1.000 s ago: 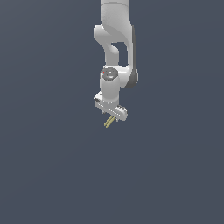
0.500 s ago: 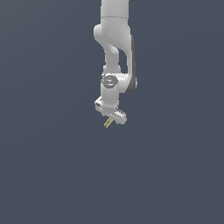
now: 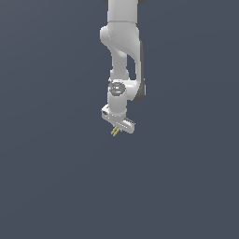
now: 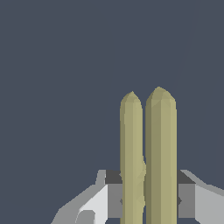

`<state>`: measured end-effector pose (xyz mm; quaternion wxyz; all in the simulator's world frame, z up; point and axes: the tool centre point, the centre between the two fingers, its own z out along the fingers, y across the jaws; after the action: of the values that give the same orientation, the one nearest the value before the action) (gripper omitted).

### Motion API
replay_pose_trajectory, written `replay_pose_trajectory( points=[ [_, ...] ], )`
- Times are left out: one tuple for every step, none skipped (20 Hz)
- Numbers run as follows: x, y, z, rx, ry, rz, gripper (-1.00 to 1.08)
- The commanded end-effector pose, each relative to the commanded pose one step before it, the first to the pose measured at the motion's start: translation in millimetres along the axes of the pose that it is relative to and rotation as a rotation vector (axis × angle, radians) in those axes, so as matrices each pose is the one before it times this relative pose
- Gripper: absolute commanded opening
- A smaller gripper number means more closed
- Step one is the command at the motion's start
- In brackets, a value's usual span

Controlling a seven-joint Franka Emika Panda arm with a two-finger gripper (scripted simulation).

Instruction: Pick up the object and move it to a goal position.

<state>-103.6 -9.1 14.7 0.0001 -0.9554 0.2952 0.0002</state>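
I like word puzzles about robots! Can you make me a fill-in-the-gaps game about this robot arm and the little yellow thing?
1. The arm is colored ____.
2. The yellow-tan gripper tip shows ____ slender prongs in the wrist view.
3. The hand is ____.
4. In the exterior view, the prongs stick out ____ the hand.

Missing words: white; two; shut; below
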Motion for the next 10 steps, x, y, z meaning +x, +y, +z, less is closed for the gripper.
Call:
replay_pose_trajectory(
  points=[
    [0.16,-0.01,0.15,0.00008,0.00025,0.0001,-1.0],
    [0.0,0.0,0.0,0.0,0.0,0.0,-1.0],
    [0.0,0.0,0.0,0.0,0.0,0.0,-1.0],
    [0.0,0.0,0.0,0.0,0.0,0.0,-1.0],
    [-0.09,0.02,-0.15,0.0,0.0,0.0,-1.0],
    [0.06,-0.25,0.0,0.0,0.0,0.0,-1.0],
    [0.17,-0.76,0.0,0.0,0.0,0.0,-1.0],
    [0.28,-1.26,-0.01,0.0,0.0,0.0,-1.0],
    [0.39,-1.77,-0.01,0.0,0.0,0.0,-1.0],
    [0.5,-2.26,-0.01,0.0,0.0,0.0,-1.0]
  ],
)
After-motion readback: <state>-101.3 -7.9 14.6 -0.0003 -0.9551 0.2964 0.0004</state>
